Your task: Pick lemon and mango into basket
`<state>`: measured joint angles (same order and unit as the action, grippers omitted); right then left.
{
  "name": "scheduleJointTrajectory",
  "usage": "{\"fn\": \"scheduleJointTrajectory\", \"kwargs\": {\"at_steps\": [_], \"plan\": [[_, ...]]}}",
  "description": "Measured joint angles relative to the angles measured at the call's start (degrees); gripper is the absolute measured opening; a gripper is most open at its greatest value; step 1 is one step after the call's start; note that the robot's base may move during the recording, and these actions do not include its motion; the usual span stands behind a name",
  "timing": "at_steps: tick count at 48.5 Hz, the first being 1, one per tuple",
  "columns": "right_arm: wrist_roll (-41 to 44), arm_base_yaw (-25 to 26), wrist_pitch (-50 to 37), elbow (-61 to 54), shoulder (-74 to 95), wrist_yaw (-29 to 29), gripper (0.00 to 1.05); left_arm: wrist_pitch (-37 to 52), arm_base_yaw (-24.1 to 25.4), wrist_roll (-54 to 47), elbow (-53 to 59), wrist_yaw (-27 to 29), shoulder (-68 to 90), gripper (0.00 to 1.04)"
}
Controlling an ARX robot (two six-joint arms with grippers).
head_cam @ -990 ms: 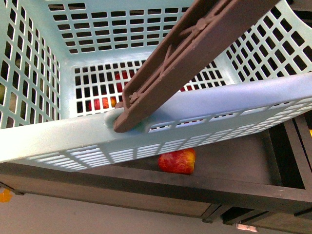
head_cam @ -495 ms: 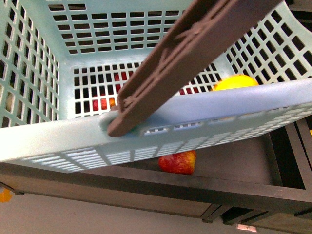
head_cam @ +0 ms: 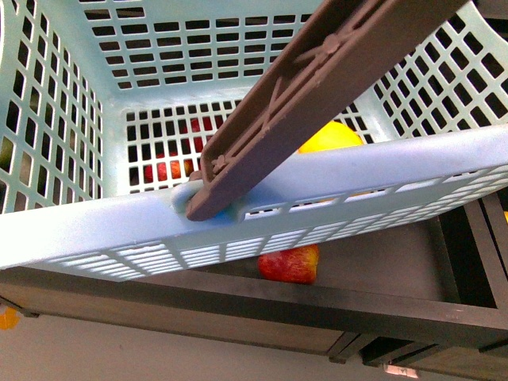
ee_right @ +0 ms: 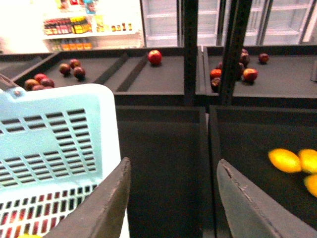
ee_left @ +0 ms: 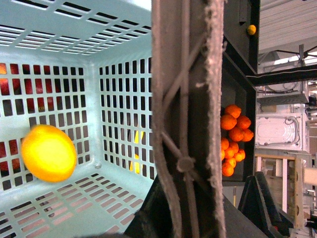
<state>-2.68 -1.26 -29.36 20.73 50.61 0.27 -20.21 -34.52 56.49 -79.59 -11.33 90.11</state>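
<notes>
Right pincer [ee_right: 173, 163] hangs wide open with nothing between its fingers, just outside the basket [head_cam: 357, 175], above the dark shelf [ee_right: 158, 148]. The left pincer [ee_left: 193, 213] looks clenched on the brown handle [head_cam: 317, 79], and the whole basket hangs tilted from that one grip.

Inside the basket, near its floor and close to the front wall, is a round yellow fruit, the lemon [head_cam: 329, 136] by my guess. It's blurred in the left wrist view, so I'd say it's loose and moving. No mango that I can see inside the basket.

Here's the worry. With the basket slanted like that, the lemon could roll hard to the low side and set the load swinging on the handle. A swing there could work the handle loose in the left grip.

Next, the right arm sits right beside the basket's wall, so a careless reach may clip it.

And there are yellow fruits [ee_right: 285, 159] lying in the shelf bay beyond the basket, and a red fruit [head_cam: 290, 263] under it. Any of those could be grabbed in place of the mango.
</notes>
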Motion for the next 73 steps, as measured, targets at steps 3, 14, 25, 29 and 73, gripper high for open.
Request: {"fn": "scheduleJointTrajectory", "kwargs": {"at_steps": [3,14,25,29,73], "plan": [[1.0,1.0,-0.7,-3.2,-2.1,0.1,0.37,0.0,0.0,0.0,0.0,0.0,0.0,0.05],[2.3,1.1,-1.2,-10.4,-9.2,-0.1,0.02,0.0,0.0,0.0,0.0,0.2,0.0,0.05],[2.4,1.1,1.2,-14.9,-16.1,-0.2,0.03,0.0,0.0,0.0,0.0,0.3,0.0,0.05],[2.4,1.1,1.4,-15.3,-16.8,-0.2,0.2,0.0,0.0,-0.1,0.0,0.4,0.0,0.05],[2.4,1.2,1.4,-15.5,-17.1,-0.1,0.96,0.0,-0.2,0.2,-0.1,0.4,0.0,0.05]]}}
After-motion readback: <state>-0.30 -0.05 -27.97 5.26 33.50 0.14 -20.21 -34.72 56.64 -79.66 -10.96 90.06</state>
